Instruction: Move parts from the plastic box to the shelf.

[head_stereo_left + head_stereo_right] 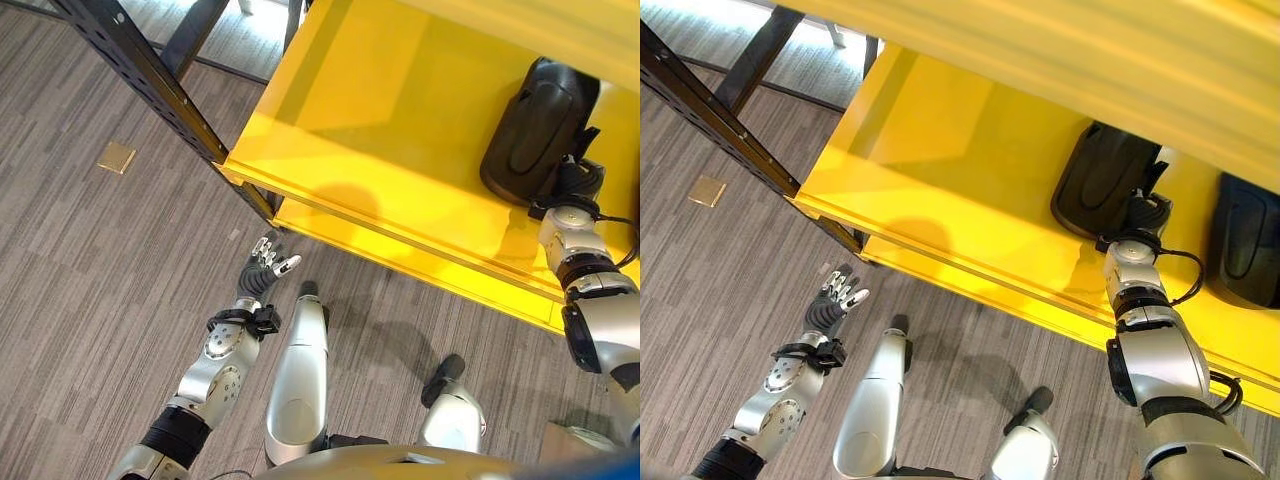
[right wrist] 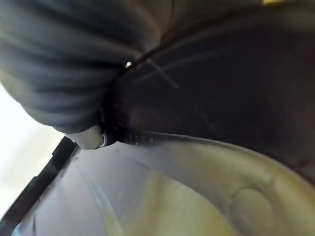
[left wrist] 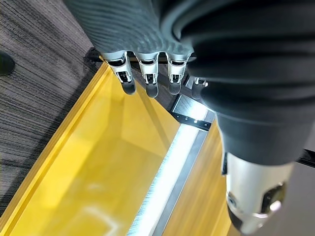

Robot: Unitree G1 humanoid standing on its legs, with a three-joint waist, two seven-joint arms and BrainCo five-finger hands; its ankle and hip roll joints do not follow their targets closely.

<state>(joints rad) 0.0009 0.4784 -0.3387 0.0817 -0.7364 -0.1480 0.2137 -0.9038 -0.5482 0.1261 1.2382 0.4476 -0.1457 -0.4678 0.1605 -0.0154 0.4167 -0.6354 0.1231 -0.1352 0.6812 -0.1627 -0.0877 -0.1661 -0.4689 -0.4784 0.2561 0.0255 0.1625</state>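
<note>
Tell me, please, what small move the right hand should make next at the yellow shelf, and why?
Probably release and ease back. The right hand is at the black part, which already lies on the yellow shelf, beside another black part. Its fingers are hidden against the part, so check the hold first. The left hand hangs open above the floor.

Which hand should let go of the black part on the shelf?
The right hand, probably. It reaches onto the yellow shelf and sits right against the black part, though its fingers are hidden. The left hand hangs open over the floor, away from any part.
</note>
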